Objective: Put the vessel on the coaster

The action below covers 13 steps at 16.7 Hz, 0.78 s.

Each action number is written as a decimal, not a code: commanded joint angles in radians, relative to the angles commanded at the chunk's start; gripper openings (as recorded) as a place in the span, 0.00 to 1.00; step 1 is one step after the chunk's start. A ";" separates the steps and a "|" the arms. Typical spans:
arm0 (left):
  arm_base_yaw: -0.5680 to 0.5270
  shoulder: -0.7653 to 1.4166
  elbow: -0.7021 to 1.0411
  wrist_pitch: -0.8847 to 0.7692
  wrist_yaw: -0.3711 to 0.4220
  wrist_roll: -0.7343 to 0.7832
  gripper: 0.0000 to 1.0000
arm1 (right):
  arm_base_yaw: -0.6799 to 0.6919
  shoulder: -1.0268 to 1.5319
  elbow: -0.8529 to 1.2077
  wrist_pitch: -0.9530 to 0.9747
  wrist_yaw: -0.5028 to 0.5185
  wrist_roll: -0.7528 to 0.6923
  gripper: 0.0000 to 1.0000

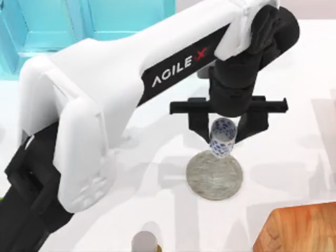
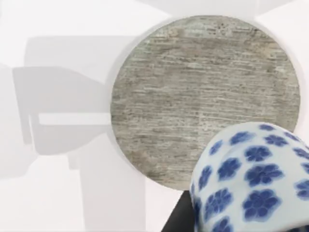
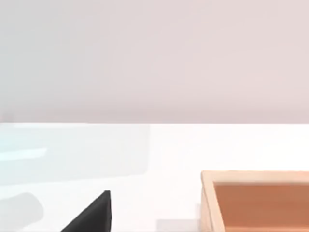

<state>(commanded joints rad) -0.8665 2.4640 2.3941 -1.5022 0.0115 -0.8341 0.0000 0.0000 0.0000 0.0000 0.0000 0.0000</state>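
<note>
The vessel (image 1: 222,137), a small tumbler with blue flower-like dots, is upright between the black fingers of my left gripper (image 1: 223,134), which is shut on it. It hangs over the far edge of the coaster (image 1: 214,176), a flat round grey stone disc at the table's middle. In the left wrist view the vessel (image 2: 251,179) overlaps the rim of the coaster (image 2: 203,96); I cannot tell if they touch. A dark part of my right gripper (image 3: 91,215) shows low over the white table, away from both.
An orange-brown wooden board (image 1: 296,228) lies at the front right corner, and an open orange box shows in the right wrist view. A grey-topped cylinder (image 1: 144,241) stands at the front edge. Teal cabinets (image 1: 79,21) are at the back left.
</note>
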 joint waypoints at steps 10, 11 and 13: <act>0.001 -0.017 -0.251 0.235 0.002 0.003 0.00 | 0.000 0.000 0.000 0.000 0.000 0.000 1.00; 0.001 -0.018 -0.274 0.257 0.001 0.002 0.00 | 0.000 0.000 0.000 0.000 0.000 0.000 1.00; 0.001 -0.017 -0.289 0.271 0.000 0.001 0.00 | 0.000 0.000 0.000 0.000 0.000 0.000 1.00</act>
<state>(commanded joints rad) -0.8656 2.4469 2.1055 -1.2307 0.0112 -0.8333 0.0000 0.0000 0.0000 0.0000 0.0000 0.0000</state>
